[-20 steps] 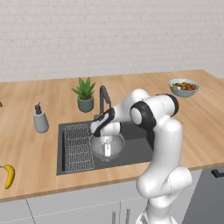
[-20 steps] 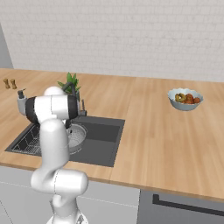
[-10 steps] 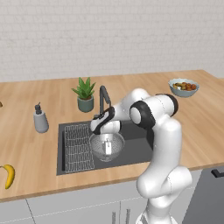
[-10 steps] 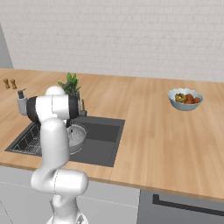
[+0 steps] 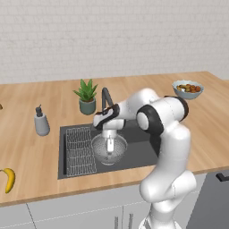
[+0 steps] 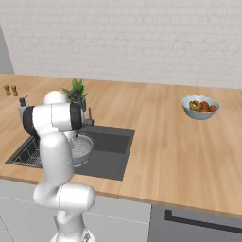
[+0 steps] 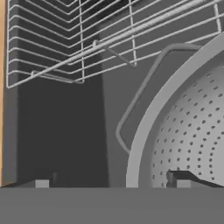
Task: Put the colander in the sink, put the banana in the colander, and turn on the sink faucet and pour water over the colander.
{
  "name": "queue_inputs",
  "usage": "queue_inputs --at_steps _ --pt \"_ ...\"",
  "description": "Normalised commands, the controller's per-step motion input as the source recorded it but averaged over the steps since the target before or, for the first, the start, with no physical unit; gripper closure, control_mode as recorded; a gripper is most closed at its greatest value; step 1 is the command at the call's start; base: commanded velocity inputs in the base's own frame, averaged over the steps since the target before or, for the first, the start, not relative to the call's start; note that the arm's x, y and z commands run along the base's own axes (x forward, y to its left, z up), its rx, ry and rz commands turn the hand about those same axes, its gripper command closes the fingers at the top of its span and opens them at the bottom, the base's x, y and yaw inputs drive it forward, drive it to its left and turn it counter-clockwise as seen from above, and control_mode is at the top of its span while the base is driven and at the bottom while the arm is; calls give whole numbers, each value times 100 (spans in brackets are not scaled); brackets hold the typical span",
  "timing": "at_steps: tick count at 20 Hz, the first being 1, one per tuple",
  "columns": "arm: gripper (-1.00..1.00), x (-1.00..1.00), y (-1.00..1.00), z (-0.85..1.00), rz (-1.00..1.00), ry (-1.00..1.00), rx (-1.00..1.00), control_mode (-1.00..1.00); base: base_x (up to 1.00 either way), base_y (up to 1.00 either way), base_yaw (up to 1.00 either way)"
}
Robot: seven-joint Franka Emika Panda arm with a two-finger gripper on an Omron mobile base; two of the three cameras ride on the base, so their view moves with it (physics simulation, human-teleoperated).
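Wooden surface (image 5: 134,89) surrounds your sink (image 5: 138,152), and the colander (image 5: 109,150) sits in that basin just right of the wire rack (image 5: 80,150). Your gripper (image 7: 111,181) hangs over the colander's rim with the jaws released, one finger inside the bowl and one outside. You can see the banana (image 5: 9,180) well apart at the surface's front left. Behind the basin stand the faucet (image 5: 106,97) and a plant (image 5: 86,96), and to its left a soap dispenser (image 5: 41,121).
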Motion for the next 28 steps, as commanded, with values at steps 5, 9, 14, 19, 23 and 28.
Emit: queue_inputs --at_steps 5,9,14,19,23,28 --pt "-100 -37 0 94 -21 0 0 -100 0 0 0" --pt "-100 -80 0 56 -35 6 0 -100 0 0 0" --pt "-100 -76 0 56 -44 8 0 -100 0 0 0" --pt "-100 -57 8 55 -44 1 -2 -100 0 0 0" --pt "-100 -62 43 31 -41 -9 -14 -100 0 0 0" --pt "-100 -47 80 31 -42 -11 -19 -100 0 0 0"
